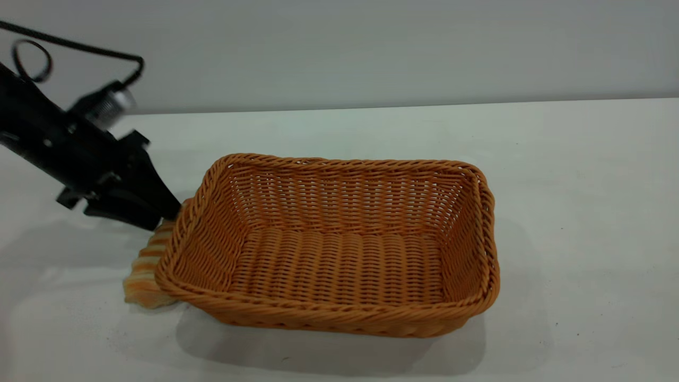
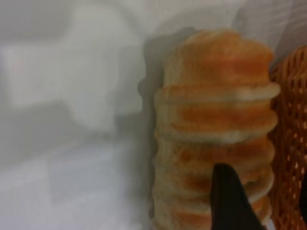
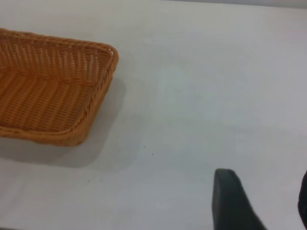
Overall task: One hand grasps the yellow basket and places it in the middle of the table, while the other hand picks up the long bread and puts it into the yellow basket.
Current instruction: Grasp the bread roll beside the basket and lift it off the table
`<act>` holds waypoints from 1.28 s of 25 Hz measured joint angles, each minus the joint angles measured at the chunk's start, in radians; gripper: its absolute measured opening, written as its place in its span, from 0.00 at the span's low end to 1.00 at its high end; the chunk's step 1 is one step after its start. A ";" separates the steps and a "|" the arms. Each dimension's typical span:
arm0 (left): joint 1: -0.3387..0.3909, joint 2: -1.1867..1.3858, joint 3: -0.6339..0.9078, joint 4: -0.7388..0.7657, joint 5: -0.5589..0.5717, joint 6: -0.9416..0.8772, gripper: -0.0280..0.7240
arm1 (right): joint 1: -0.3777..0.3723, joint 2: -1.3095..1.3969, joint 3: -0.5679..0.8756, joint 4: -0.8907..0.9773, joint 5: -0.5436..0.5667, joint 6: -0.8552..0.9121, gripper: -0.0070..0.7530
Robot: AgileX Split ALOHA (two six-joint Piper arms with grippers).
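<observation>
The yellow basket [image 1: 480,239] stands empty in the middle of the table [image 1: 583,175]. The long bread [image 1: 144,270] lies on the table against the basket's left side, partly hidden behind its rim. My left gripper [image 1: 168,215] is low over the bread's far end, right beside the basket's left rim. In the left wrist view its jaws [image 2: 266,201] are open: one finger lies over the bread [image 2: 216,120] and the other is at the frame edge over the basket [image 2: 290,143]. My right gripper [image 3: 266,201] is open and empty above bare table, well away from the basket [image 3: 103,91].
The white tabletop stretches to the right of the basket and in front of it. A plain grey wall [image 1: 371,48] runs behind the table. A black cable [image 1: 79,48] loops above the left arm.
</observation>
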 joint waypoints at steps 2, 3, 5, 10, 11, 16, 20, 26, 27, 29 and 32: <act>-0.003 0.003 0.000 0.009 -0.009 -0.001 0.58 | 0.000 0.000 0.000 0.000 0.000 0.001 0.51; -0.003 0.003 0.000 0.018 -0.011 -0.006 0.57 | 0.000 0.000 0.000 0.000 0.000 0.001 0.51; -0.003 0.003 0.000 0.040 -0.019 -0.025 0.57 | 0.000 0.000 0.000 0.000 0.000 0.002 0.51; -0.003 0.003 0.000 0.098 -0.035 -0.077 0.57 | 0.000 0.000 0.000 0.000 0.000 0.004 0.51; -0.003 0.003 0.000 0.100 -0.035 -0.080 0.57 | 0.000 0.000 0.000 0.000 0.000 0.004 0.51; -0.003 0.003 0.000 0.103 -0.039 -0.097 0.57 | 0.000 0.000 0.000 0.000 0.000 0.004 0.48; -0.003 0.009 0.000 0.104 -0.041 -0.102 0.49 | 0.000 0.000 0.000 0.000 0.000 0.004 0.48; -0.003 0.011 0.000 0.109 -0.042 -0.102 0.26 | 0.000 0.000 0.000 0.002 0.031 0.005 0.48; -0.003 0.011 0.000 0.110 -0.043 -0.102 0.23 | 0.000 0.000 0.000 0.002 0.034 0.005 0.48; -0.003 0.011 0.000 0.116 -0.044 -0.102 0.18 | 0.000 0.000 0.000 0.002 0.037 0.005 0.48; -0.003 0.011 0.000 0.122 -0.045 -0.102 0.11 | 0.000 0.000 0.000 0.003 0.042 0.009 0.48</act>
